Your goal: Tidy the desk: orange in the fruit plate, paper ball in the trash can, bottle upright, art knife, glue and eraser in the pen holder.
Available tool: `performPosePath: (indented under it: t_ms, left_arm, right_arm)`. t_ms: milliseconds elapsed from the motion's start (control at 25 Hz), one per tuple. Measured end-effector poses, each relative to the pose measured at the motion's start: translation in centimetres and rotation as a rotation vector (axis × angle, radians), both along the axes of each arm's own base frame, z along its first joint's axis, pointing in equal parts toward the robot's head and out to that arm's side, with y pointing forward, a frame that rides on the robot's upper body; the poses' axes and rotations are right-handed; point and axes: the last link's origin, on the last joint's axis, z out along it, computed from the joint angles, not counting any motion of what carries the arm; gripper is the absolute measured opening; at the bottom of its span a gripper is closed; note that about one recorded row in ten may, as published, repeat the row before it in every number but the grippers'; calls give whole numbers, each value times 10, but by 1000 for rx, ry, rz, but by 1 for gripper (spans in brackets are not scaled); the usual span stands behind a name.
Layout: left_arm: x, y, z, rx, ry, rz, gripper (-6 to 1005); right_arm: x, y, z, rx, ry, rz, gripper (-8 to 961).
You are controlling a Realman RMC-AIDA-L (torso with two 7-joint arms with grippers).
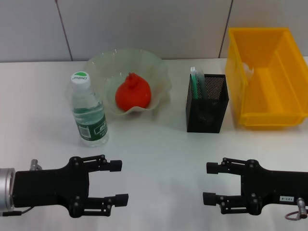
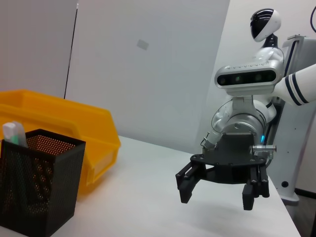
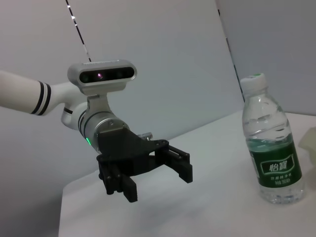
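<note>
Looking across the table, you seem finished: orange in the fruit plate, bottle upright left of it, pen holder stocked, paper ball in the trash can. Left claw and right claw, lower frame, gape wide, empty. Next: just confirm.

Light was bright and even across the white table, apparently from overhead, leaving only soft, faint shadows beneath the bottle and the pen holder. The head view was sharp, with mild glare on the bottle's cap and the fruit plate rim. The trash can looked strongly saturated. In the wrist views the far wall appeared greyer and dimmer, and a pale diffuse shadow lay under the right gripper.
</note>
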Motion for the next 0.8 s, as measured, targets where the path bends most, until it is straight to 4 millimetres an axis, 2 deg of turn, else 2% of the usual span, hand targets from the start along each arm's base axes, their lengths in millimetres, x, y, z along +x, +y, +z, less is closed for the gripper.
performPosePath:
  t_ms: [800]
  left_arm:
    - [-3,-3,4,-4,-1,3,798]
  right_arm:
    - [-2,3,-1,-5,-11,8,809]
